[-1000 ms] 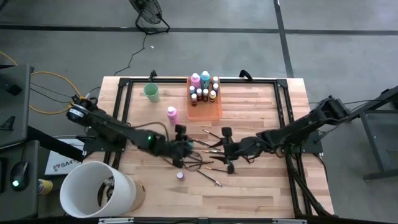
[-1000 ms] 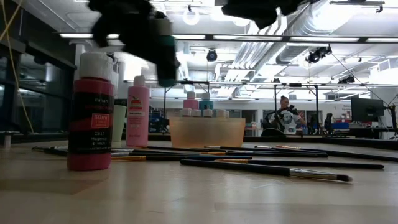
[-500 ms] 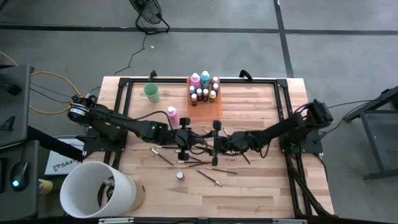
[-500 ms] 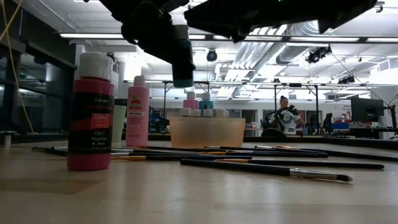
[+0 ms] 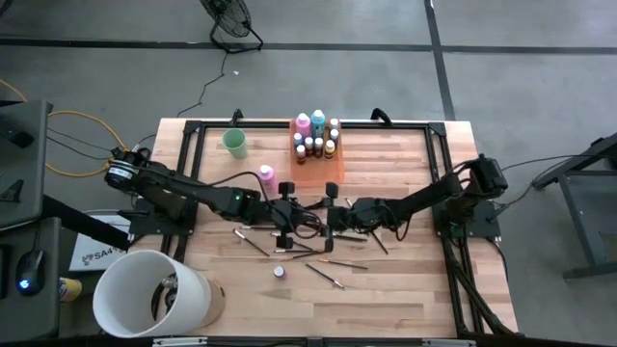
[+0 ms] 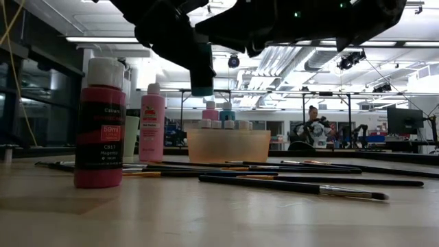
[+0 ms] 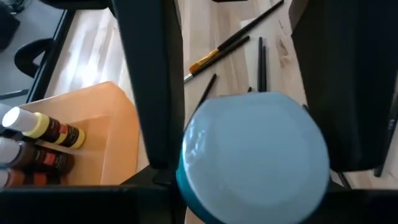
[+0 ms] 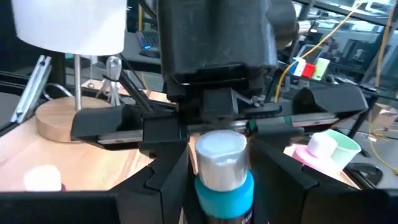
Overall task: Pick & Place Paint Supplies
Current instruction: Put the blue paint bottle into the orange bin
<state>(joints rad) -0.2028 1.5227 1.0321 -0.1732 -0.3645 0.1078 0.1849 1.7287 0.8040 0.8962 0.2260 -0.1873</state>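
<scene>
Above the scattered brushes (image 5: 323,258), both hands are around one white-capped teal bottle (image 8: 224,177).

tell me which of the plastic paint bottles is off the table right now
The teal bottle, held in the air between the two tools. The pink bottles stand on the table, and another teal one stands in the orange tray.

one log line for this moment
left gripper: holds teal bottle above brushes | right gripper: around its cap, handover | tray: behind
</scene>
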